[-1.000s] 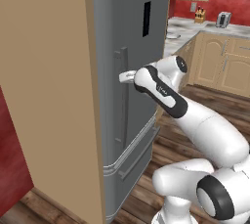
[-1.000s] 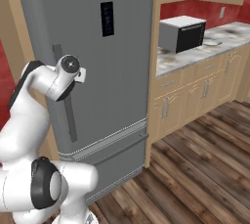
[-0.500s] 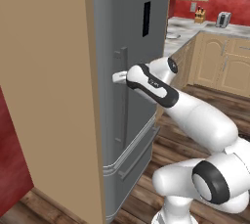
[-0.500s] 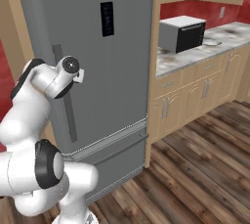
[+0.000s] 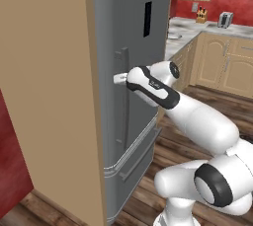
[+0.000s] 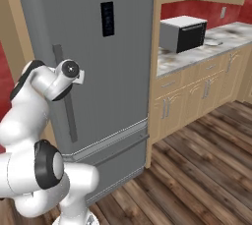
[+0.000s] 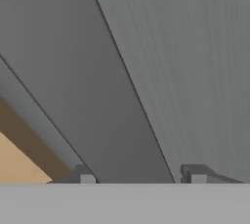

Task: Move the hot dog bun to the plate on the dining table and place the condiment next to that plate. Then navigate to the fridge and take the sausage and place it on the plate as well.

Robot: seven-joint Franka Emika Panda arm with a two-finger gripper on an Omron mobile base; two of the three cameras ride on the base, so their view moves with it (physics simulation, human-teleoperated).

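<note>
Fridge (image 5: 133,32) stands shut, its vertical door handle (image 5: 122,96) at nine o'clock of the arm. Gripper (image 7: 142,179) straddles that handle, fingertips (image 7: 87,178) either side; clamped or not, I cannot tell.

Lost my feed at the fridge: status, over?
Gripper at the door handle, fingers either side. Fridge door shut. Nothing in the way.
</note>
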